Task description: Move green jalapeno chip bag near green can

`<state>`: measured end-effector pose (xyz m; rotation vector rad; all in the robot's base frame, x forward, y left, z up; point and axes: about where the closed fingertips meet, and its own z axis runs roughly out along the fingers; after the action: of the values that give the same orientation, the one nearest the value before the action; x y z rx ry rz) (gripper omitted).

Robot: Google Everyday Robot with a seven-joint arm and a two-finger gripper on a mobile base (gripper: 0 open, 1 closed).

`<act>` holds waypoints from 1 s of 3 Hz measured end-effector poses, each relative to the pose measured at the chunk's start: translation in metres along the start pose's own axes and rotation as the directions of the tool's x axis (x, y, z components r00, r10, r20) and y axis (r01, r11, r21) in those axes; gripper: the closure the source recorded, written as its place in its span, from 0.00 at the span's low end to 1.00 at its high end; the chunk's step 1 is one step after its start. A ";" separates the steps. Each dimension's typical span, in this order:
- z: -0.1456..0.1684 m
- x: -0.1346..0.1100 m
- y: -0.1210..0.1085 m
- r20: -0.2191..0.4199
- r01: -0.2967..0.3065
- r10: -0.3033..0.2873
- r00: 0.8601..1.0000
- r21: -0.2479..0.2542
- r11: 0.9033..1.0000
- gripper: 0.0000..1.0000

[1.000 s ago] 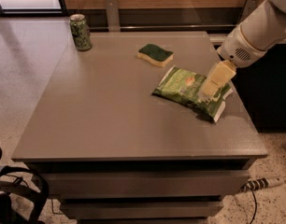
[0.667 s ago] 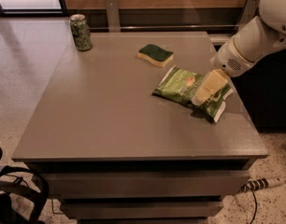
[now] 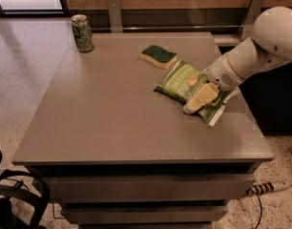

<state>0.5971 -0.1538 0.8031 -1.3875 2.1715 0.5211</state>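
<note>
Gripper (image 3: 197,103) sits on the green jalapeno chip bag (image 3: 180,82) at the right of the table (image 3: 112,123), its hold impossible to tell, while the green can (image 3: 82,32) stands well apart at the far-left corner, so the carry is not yet done.

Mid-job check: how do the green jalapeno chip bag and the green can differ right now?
The green jalapeno chip bag lies flat; the green can stands upright. The bag is wide and crinkly; the can is narrow. The bag is at the right side of the table, under the end effector; the can stands alone at the far left corner. Both are green.
</note>
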 end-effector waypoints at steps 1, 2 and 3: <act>0.001 -0.002 0.001 0.006 0.006 -0.006 1.000 -0.007 1.000 0.41; -0.001 -0.004 0.001 0.006 0.006 -0.006 1.000 -0.007 1.000 0.64; -0.005 -0.007 0.002 0.006 0.006 -0.006 1.000 -0.007 1.000 0.87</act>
<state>0.5971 -0.1510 0.8116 -1.3939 2.1617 0.5303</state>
